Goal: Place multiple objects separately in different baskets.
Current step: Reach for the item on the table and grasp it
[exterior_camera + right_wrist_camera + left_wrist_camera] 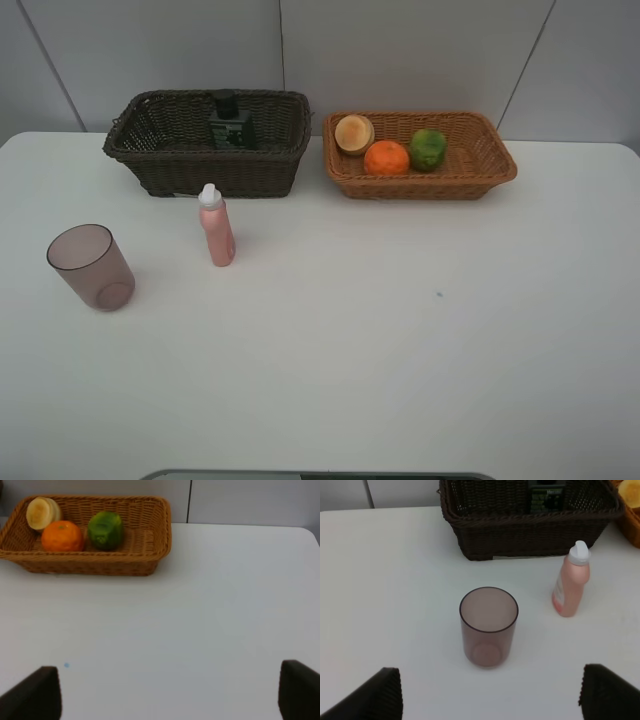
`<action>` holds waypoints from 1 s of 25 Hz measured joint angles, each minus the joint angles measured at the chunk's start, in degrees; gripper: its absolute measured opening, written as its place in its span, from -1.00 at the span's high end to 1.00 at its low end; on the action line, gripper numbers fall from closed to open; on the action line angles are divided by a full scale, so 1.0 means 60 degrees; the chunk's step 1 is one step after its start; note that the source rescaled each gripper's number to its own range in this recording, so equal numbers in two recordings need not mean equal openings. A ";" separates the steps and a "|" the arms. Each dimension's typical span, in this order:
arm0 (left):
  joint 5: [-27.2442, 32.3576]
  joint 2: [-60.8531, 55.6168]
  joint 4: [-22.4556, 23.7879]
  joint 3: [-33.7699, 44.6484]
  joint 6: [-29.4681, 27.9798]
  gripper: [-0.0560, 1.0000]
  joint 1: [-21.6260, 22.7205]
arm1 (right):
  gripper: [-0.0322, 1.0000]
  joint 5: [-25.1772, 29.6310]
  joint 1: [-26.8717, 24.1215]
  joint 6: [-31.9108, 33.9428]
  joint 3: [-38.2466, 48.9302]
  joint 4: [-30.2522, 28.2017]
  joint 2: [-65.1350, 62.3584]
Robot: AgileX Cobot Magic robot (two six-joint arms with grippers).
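1. Fruits grouped: orange (pixel 387 158), green fruit (pixel 428 148) and peach (pixel 354 133) in the tan basket (pixel 470 185), one o'clock.
2. Dark bottle (pixel 231 128) in the brown basket (pixel 200 172), eleven o'clock.
3. Cup (pixel 92 266), nine o'clock, and pink bottle (pixel 216 228) wait on the table (pixel 400 330); left pincer (pixel 495 695) and right pincer (pixel 167 692) are wide and empty.

Left pincer (pixel 490 696) is hanging wide open, with only the tips of its two dark textured fingers (pixel 372 697) showing on its wrist cam. It's tilting down toward the surface (pixel 395 580) from above. Right pincer (pixel 167 692) is doing the same thing: jaws spread far apart, dark fingertips (pixel 35 695) barely peeking in, hovering clear of the surface. Neither one is gripping or touching anything. Both arms are sitting outside the high cam's shot.
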 joint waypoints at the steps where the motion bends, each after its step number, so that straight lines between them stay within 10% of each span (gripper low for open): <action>1: 0.0000 0.0000 0.0000 0.0000 0.0000 -0.83 0.0000 | -0.70 0.0000 0.0000 0.0000 0.0000 0.0000 0.0000; 25: 0.0000 0.0000 0.0000 0.0000 0.0000 -0.83 0.0000 | -0.70 0.0000 0.0000 0.0000 0.0000 0.0012 0.0000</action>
